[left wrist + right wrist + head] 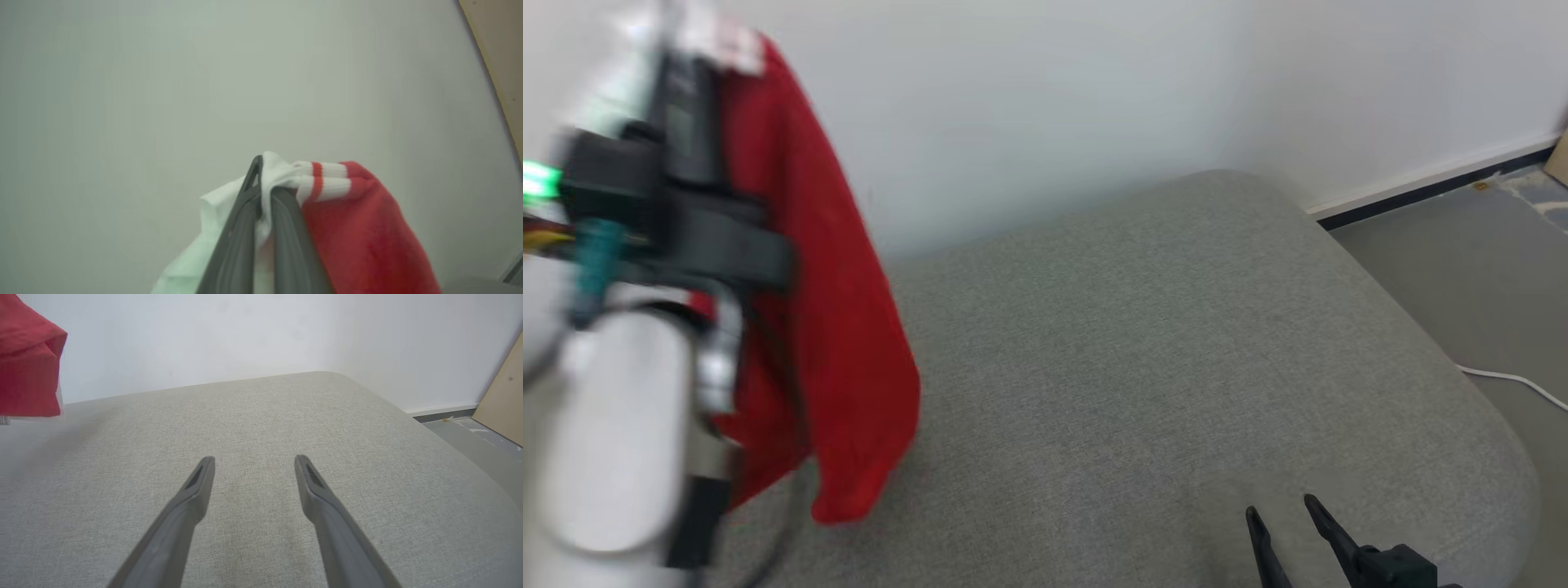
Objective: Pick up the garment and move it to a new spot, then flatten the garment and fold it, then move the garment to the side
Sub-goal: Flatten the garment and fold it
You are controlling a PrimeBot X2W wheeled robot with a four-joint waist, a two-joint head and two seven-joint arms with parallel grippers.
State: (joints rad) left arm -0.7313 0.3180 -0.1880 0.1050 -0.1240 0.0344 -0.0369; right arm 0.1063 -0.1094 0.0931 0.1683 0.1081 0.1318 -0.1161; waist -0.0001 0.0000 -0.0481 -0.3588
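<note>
Fingers (286, 232) of your left gripper (261, 183) are pinched together on the white cloth of the garment (833, 327), just beside its red-striped band. The red cloth hangs down from them and appears clear of the grey cushion (1143, 351), over the cushion's left side and near the wall (1054, 98). Your right gripper (1281, 506) hovers low over the near right part of the cushion, fingers spread wide with nothing between them.

You look to be in the first step: the garment is lifted but not yet set down at a new spot. As I judge it, the next move calls for carrying it over the bare middle of the cushion and lowering it hem first, so the cloth lays out rather than bunches.

You have plenty of open cushion ahead of the right gripper. Mind the rounded far right corner and the right edge, where the seat drops to the floor (1462, 245) and a white cable (1515, 380). The wall runs close behind the back edge, so keep your swing off it.
</note>
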